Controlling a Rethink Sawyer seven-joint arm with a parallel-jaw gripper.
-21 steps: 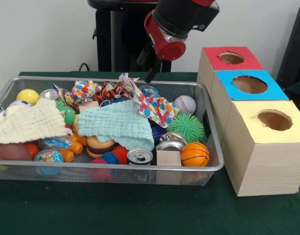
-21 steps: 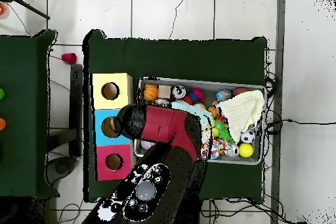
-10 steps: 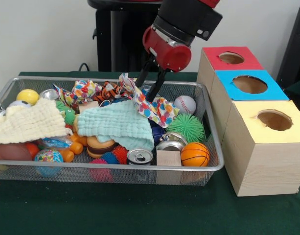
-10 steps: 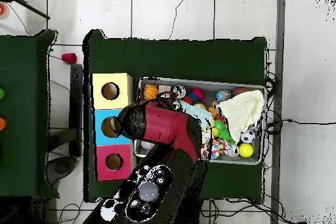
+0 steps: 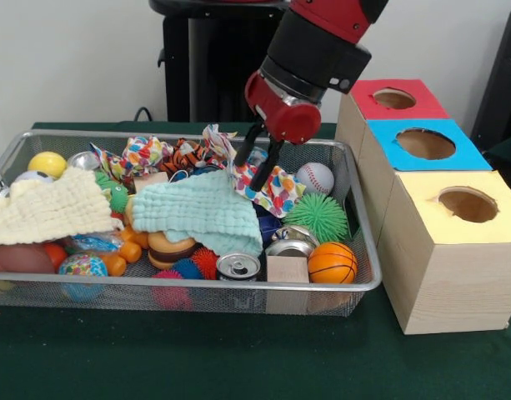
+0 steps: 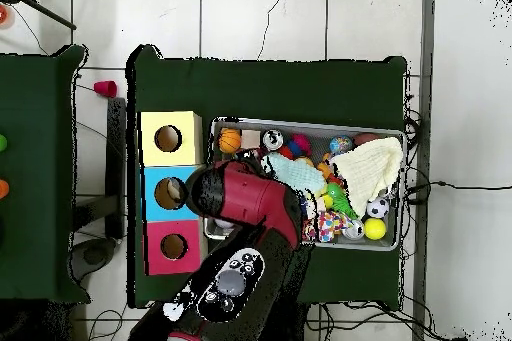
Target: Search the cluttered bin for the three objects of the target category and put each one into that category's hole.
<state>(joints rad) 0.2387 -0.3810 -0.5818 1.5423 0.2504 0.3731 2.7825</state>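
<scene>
Where the fingers (image 5: 257,173) straddle it lies confetti cloth (image 5: 268,187).

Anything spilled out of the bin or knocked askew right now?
Nothing stands out. The toys and cloths all sit inside the wire bin, the three boxes stand in a straight row beside it, and the gripper is at the confetti-print cloth.

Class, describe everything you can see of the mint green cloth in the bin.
The mint green cloth looks like soft, waffle-textured fabric, crumpled and draped over toys in the middle of the wire bin. Its front edge hangs over a burger-shaped toy. A confetti-patterned cloth overlaps its back right corner, where the gripper reaches down, jaws open.
</scene>
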